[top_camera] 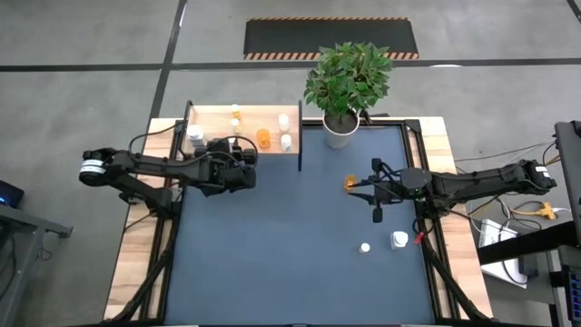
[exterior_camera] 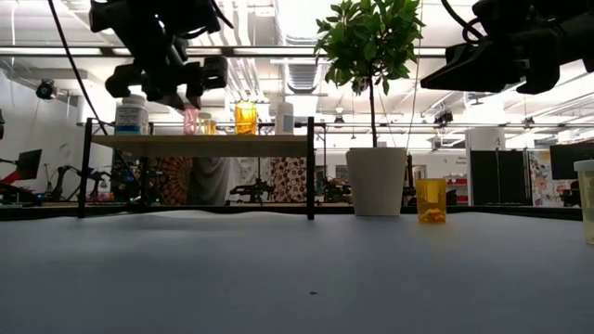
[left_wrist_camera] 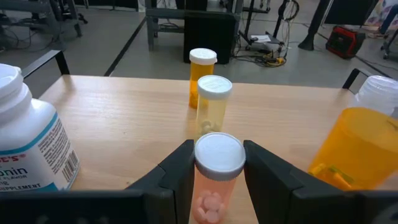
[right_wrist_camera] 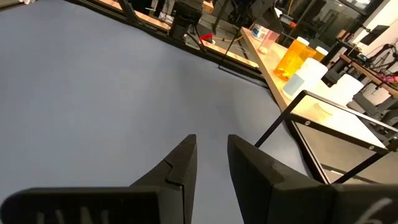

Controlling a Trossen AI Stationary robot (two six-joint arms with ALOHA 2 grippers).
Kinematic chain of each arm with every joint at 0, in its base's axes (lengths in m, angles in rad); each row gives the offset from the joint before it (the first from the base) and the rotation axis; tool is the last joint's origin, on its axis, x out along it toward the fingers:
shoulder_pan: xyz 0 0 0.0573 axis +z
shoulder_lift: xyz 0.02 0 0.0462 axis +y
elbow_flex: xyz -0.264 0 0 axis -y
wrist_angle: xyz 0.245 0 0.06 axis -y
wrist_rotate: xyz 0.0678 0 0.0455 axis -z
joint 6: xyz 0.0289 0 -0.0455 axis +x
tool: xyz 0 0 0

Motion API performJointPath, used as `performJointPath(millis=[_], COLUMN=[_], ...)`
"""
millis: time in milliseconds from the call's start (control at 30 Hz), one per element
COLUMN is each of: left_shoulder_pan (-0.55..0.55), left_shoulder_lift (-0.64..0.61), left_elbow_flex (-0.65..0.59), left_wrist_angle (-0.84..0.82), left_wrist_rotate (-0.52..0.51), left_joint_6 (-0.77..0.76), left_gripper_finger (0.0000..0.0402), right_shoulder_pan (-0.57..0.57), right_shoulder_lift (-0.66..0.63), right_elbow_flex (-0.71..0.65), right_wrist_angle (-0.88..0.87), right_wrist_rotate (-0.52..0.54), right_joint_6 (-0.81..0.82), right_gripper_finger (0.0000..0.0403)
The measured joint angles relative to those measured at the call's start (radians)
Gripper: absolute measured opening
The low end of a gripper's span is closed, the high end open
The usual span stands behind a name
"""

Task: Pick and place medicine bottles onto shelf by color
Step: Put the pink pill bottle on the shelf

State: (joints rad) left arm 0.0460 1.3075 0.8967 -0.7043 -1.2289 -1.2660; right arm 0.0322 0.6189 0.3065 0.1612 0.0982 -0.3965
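Observation:
My left gripper (top_camera: 236,151) reaches over the near edge of the shelf (top_camera: 218,120), a light wood board on black legs at the table's far left. It is shut on a translucent pinkish-orange medicine bottle (left_wrist_camera: 216,180) with a white cap and pills inside. On the board stand a big white bottle (left_wrist_camera: 28,143), four pale-capped bottles (left_wrist_camera: 213,102) and an orange one (left_wrist_camera: 357,146). My right gripper (right_wrist_camera: 210,146) hovers over the table's right half with a narrow gap between its fingers and nothing in it. An orange bottle (top_camera: 350,183) stands on the table just left of it. My left gripper pinches the bottle's two sides just below the cap (left_wrist_camera: 217,175) between its two fingers (left_wrist_camera: 181,163). The fingers come nearly level from the table's near side. The bottle stands upright; in the low view its base (exterior_camera: 191,131) is at the board's top, touching or not I cannot tell.
A potted plant in a white pot (top_camera: 341,130) stands right of the shelf at the far edge. Two white bottles (top_camera: 365,247) (top_camera: 399,240) stand on the blue tabletop near the right edge. The table's middle and near left are bare blue surface (top_camera: 263,254).

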Motion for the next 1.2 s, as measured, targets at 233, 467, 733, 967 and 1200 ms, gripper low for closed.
performJointPath(millis=[233, 467, 733, 967, 1200], left_shoulder_pan=[0.006, 0.014, 0.014, 0.014, 0.014], left_shoulder_lift=[0.0, 0.0, 0.0, -0.001, -0.001], left_elbow_flex=[-0.003, -0.003, -0.003, -0.004, -0.005], left_wrist_angle=[0.063, 0.096, 0.099, 0.099, 0.099], left_wrist_rotate=[0.002, -0.003, -0.003, -0.004, -0.005], left_joint_6=[0.051, 0.094, 0.093, 0.093, 0.092], left_gripper_finger=[0.0107, 0.0107, 0.0107, 0.0107, 0.0118], right_shoulder_pan=[0.0, 0.0, 0.0, 0.0, 0.0], right_shoulder_lift=[0.0, 0.0, 0.0, 0.0, 0.0], right_elbow_flex=[0.0, 0.0, 0.0, 0.0, 0.0], right_wrist_angle=[0.0, 0.0, 0.0, 0.0, 0.0], right_wrist_rotate=[0.0, 0.0, 0.0, 0.0, 0.0], right_joint_6=[-0.005, -0.004, -0.004, -0.004, -0.004], right_gripper_finger=[0.0082, 0.0082, 0.0082, 0.0082, 0.0082])
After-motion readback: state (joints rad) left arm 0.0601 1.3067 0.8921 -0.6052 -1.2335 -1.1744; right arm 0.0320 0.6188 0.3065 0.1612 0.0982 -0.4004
